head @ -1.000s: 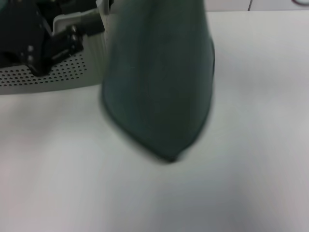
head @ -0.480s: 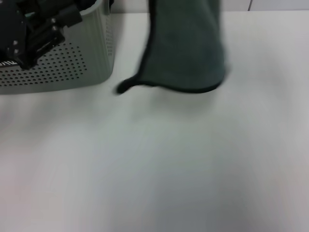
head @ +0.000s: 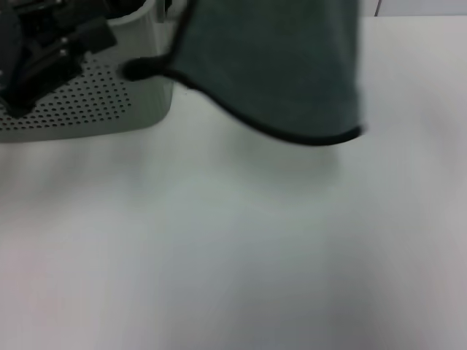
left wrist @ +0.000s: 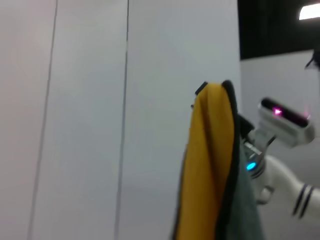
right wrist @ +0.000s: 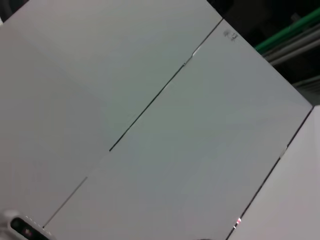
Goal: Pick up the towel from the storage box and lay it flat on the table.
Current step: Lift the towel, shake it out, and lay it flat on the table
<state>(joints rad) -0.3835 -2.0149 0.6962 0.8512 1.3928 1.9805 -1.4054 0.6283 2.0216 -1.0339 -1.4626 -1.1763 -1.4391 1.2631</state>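
Dark green, the towel (head: 270, 65) is hanging clear above the table (head: 241, 248) near its far edge, right of the storage box (head: 87, 109); within 1 second its dangling point has lifted and spread wider, readying it for laying flat. Left gripper (head: 44, 51) is beside the box; the right gripper's fingers are shut; whether the left's are clenched, I cannot tell.

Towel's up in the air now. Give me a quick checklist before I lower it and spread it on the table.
1. Dark green black-edged towel out of the pale grey-green perforated storage box: ok.
2. Towel hanging off the white table: ok, lower edge is above it.
3. Towel spread open: not ok, it hangs draped, yellow side folded in the left wrist view.
4. Right gripper's hold: cannot tell.
5. Left gripper away from the towel: cannot tell, near its dangling corner.
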